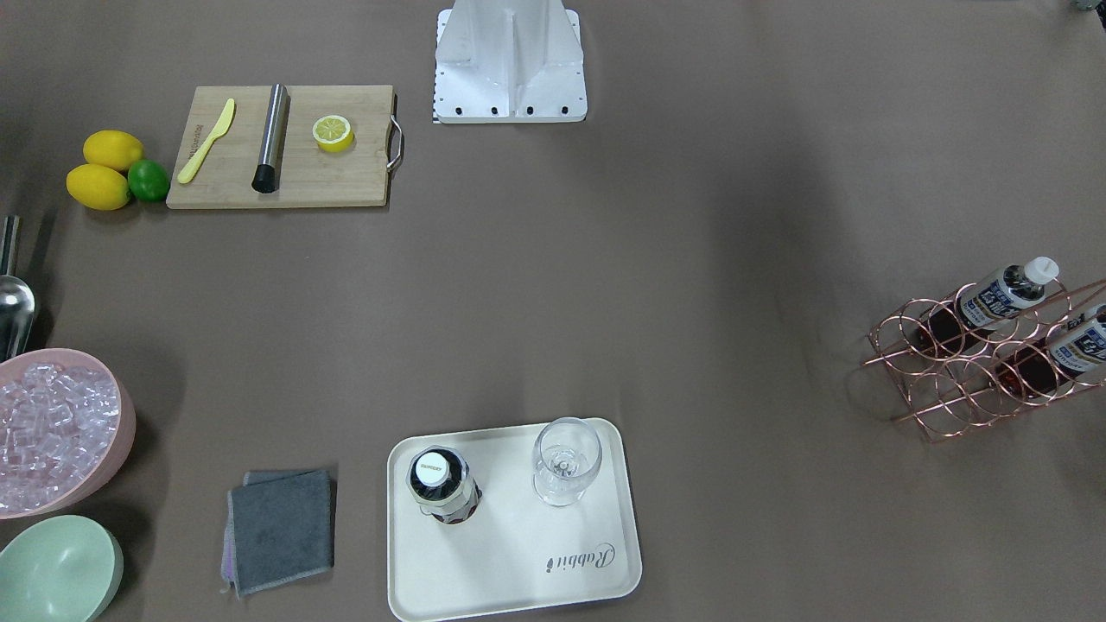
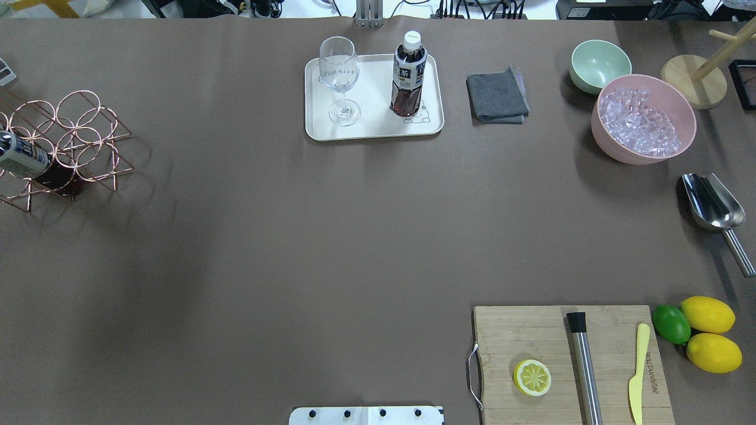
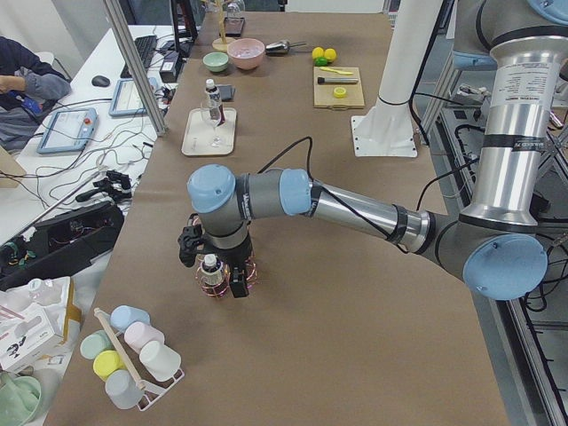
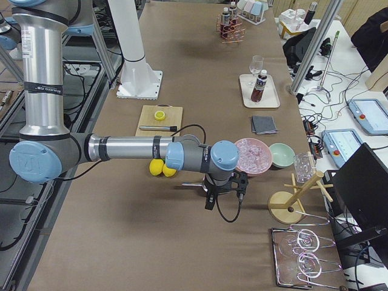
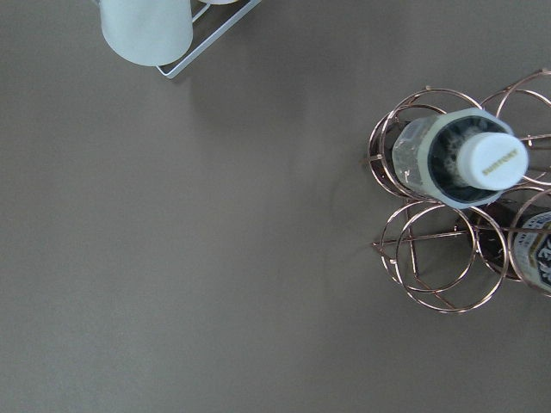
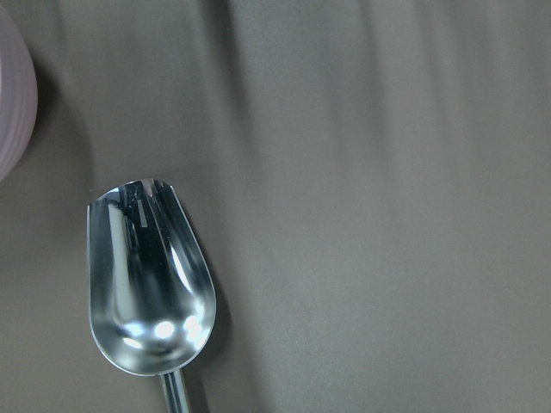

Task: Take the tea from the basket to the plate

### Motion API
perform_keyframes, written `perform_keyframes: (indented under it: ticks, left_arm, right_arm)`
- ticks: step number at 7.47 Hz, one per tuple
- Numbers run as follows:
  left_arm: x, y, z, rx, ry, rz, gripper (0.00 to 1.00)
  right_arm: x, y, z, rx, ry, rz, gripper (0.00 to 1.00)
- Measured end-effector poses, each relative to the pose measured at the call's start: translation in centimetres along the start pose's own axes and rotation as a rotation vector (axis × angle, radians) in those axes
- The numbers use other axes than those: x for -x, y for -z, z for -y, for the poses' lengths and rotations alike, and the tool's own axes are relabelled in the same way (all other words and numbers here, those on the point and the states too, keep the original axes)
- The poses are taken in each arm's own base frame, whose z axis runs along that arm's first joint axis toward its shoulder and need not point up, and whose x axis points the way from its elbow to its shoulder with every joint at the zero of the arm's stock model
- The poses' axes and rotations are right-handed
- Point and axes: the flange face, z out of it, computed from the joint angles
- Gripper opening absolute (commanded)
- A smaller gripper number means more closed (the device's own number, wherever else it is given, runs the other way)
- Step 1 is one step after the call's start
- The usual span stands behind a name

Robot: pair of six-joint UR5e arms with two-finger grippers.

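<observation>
One tea bottle stands upright on the cream plate, beside a stemmed glass; it also shows in the overhead view. The copper wire basket holds two more tea bottles. The left wrist view looks down on the basket and a white-capped bottle. My left gripper hangs at the basket, close by a bottle; it is open. My right gripper hangs over the steel scoop; it is open.
A glass shares the plate. A grey cloth, a pink ice bowl, a green bowl and a steel scoop lie on my right. A cutting board is near the base. A cup rack stands near the basket.
</observation>
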Motion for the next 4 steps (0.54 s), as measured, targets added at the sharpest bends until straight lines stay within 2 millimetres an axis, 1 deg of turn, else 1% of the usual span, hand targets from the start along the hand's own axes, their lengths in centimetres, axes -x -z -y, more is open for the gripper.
perform_keyframes:
  ticks: [2, 3, 4]
  left_arm:
    - [3.8, -4.0, 1.5, -0.009, -0.003, -0.03, 0.99]
    - [5.3, -5.8, 1.9, -0.023, -0.001, -0.047, 0.99]
    - [6.2, -6.9, 2.1, -0.035, 0.007, -0.057, 0.99]
  right_arm:
    - [0.0, 0.0, 0.0, 0.0, 0.0, 0.0, 1.0]
    - [0.0, 0.0, 0.0, 0.0, 0.0, 0.0, 1.0]
    - [0.0, 0.0, 0.0, 0.0, 0.0, 0.0, 1.0]
